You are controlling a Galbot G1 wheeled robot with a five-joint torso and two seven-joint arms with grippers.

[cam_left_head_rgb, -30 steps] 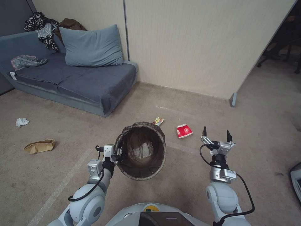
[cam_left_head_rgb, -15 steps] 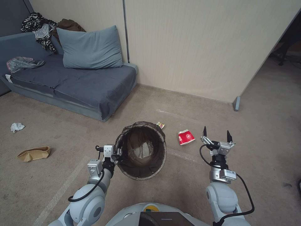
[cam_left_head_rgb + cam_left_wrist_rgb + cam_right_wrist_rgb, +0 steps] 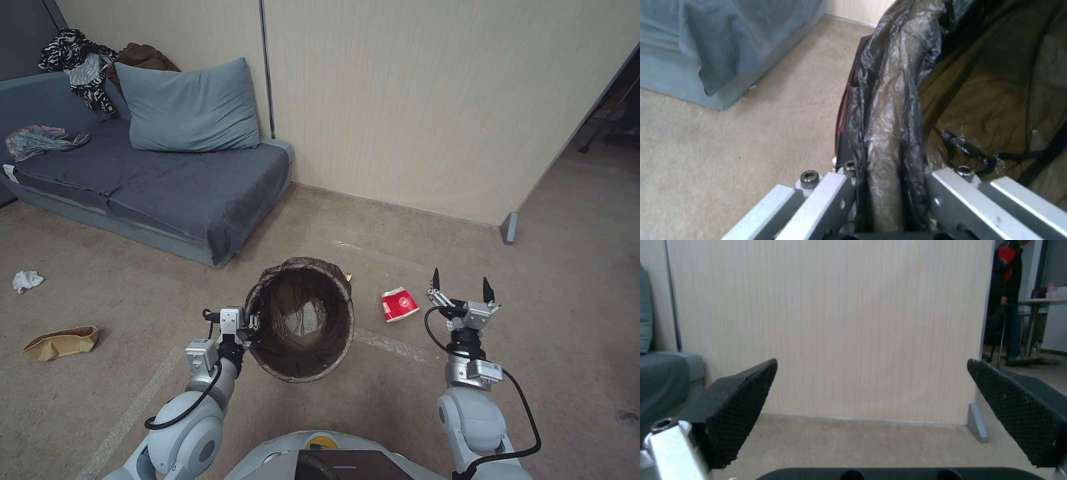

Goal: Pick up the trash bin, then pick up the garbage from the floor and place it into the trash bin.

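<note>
Grey sofa (image 3: 153, 180) against beige wall (image 3: 413, 100), blue pillow (image 3: 187, 107) and heaped clothes (image 3: 80, 63) on it; beige carpet (image 3: 100, 393).

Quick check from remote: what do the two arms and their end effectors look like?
Both arms are glossy white-grey with rounded joints and looping black cables. The right end effector has silver metal housing and pointed black textured fingers. The left end effector has a silver boxy housing.

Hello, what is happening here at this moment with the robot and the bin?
The robot is clearing litter from a carpeted floor. Its left gripper is shut on the rim of the trash bin and holds it up, tilted toward the camera. The right gripper is open and empty, raised near a red paper cup. A brown paper bag and a white tissue wad lie on the floor to the left.
</note>
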